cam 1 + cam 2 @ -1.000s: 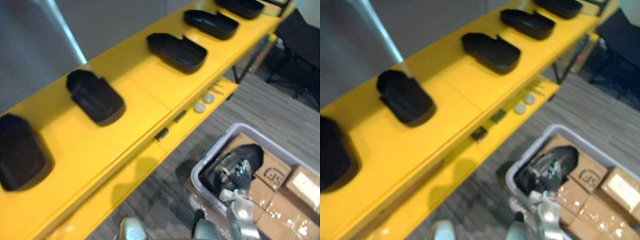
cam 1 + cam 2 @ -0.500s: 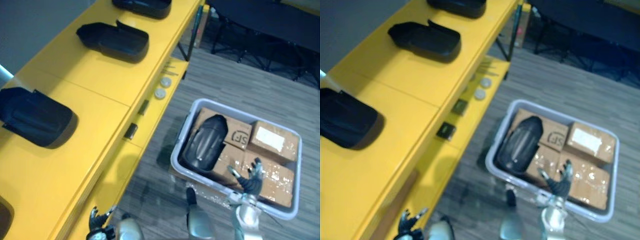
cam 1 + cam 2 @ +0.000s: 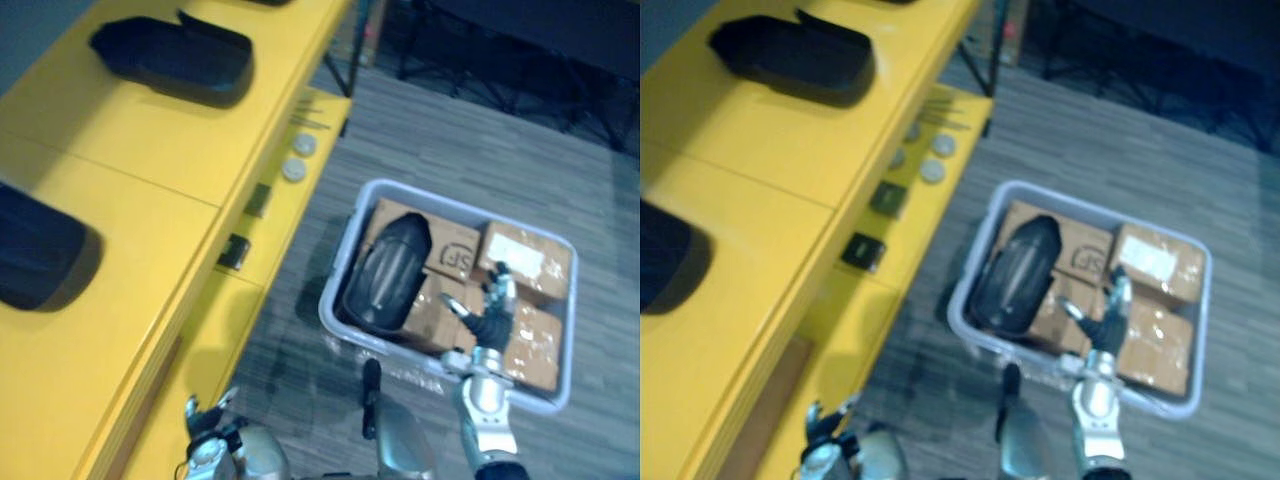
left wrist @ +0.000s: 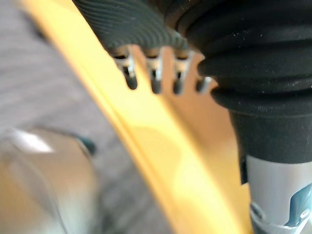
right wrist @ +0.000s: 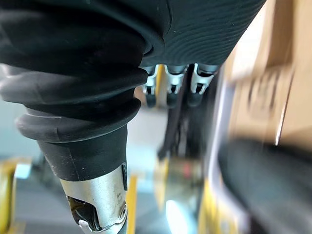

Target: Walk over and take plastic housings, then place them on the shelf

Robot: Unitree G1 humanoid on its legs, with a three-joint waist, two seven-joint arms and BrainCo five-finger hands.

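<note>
Through my head camera, a grey bin [image 3: 330, 318] sits on the floor beside the yellow shelf [image 3: 150, 170]. In it, one black plastic housing [image 3: 388, 272] lies on cardboard boxes [image 3: 522, 262], at the bin's shelf side. My right hand [image 3: 488, 310] is over the boxes just beside that housing, fingers spread and loose, holding nothing. On the shelf top rest a far housing [image 3: 172, 60] and a nearer housing [image 3: 35, 245]. My left hand [image 3: 207, 430] hangs low by the shelf's front edge, relaxed and empty.

From my left wrist, my fingers [image 4: 154, 80] dangle straight over the yellow edge, touching nothing.

From my right wrist, my fingers [image 5: 170, 90] hang loose; past them the dark housing shows blurred next to cardboard.
</note>
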